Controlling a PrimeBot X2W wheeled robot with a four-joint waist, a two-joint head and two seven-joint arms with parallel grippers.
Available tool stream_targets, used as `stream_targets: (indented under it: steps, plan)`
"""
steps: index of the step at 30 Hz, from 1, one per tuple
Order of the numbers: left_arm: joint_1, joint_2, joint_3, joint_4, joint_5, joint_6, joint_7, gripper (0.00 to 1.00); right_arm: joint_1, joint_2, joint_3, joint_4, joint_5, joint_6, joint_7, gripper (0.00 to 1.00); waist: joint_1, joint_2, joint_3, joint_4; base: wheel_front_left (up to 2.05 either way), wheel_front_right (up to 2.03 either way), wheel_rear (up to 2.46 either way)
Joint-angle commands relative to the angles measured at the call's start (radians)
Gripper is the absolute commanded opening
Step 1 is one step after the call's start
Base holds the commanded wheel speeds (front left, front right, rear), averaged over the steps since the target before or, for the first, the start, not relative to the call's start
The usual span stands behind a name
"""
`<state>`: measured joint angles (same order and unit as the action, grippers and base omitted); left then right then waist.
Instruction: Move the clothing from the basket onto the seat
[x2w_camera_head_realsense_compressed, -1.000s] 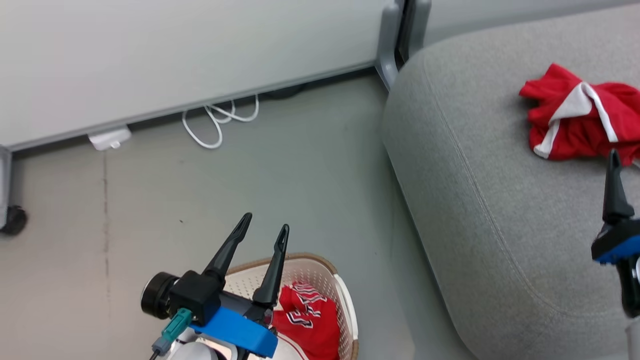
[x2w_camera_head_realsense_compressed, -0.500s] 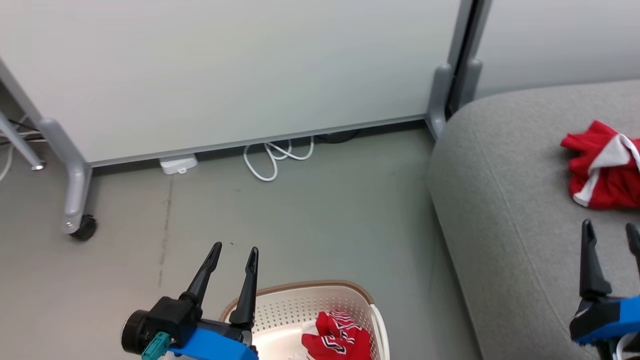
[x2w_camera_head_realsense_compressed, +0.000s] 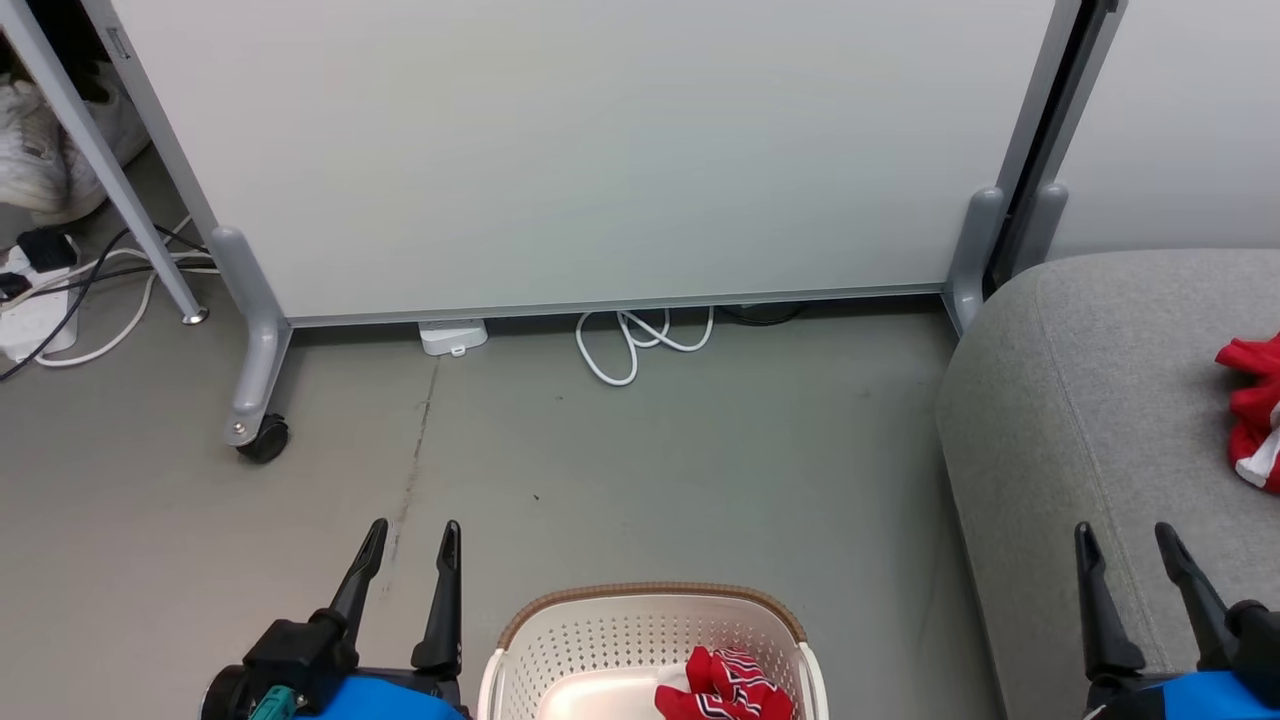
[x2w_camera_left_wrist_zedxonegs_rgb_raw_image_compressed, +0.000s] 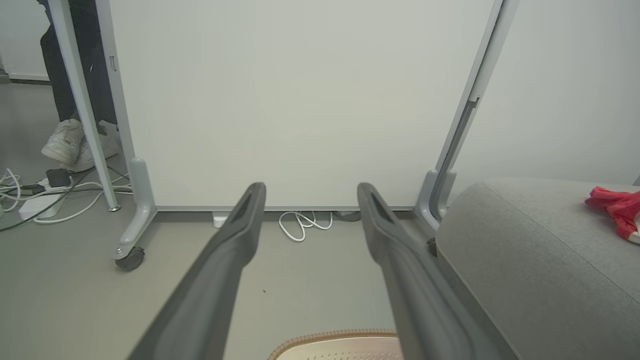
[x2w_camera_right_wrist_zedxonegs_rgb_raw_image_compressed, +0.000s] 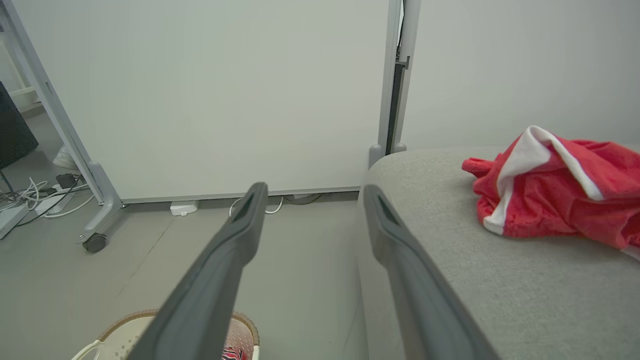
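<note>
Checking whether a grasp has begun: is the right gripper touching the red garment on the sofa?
Apart. In the head view, bare grey sofa lies between the open right gripper and the garment.

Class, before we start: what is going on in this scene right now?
A two-armed robot is moving laundry. One red garment lies on the grey sofa; a striped red garment is in the basket, not yet moved. The left gripper and right gripper are both open and empty.
</note>
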<state>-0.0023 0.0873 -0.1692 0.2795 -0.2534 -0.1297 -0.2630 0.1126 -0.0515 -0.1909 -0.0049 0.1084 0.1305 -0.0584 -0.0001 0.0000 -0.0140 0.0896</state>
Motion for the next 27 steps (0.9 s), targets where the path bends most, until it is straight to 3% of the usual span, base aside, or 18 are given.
stream_targets:
  steps: [1, 11, 27]
  plan:
    - [0.008, -0.001, 0.011, 0.003, 0.008, -0.001, -0.003, 1.0, 0.018, 0.001, 0.006, 0.008, 0.013, 0.001, -0.01, 1.0, 0.0001, 0.0, -0.004, 0.008, 0.0, 0.0, 0.0]
    - [0.005, 0.004, 0.061, 0.048, 0.008, -0.001, -0.003, 1.0, 0.027, 0.001, 0.073, 0.072, 0.062, 0.001, -0.058, 1.0, 0.0001, 0.0, -0.012, 0.015, 0.0, 0.0, 0.0]
    - [0.003, -0.002, 0.049, 0.055, 0.011, -0.001, -0.003, 1.0, 0.016, 0.001, 0.097, 0.073, 0.059, 0.001, -0.057, 1.0, 0.0001, 0.0, -0.01, 0.004, 0.0, 0.0, 0.0]
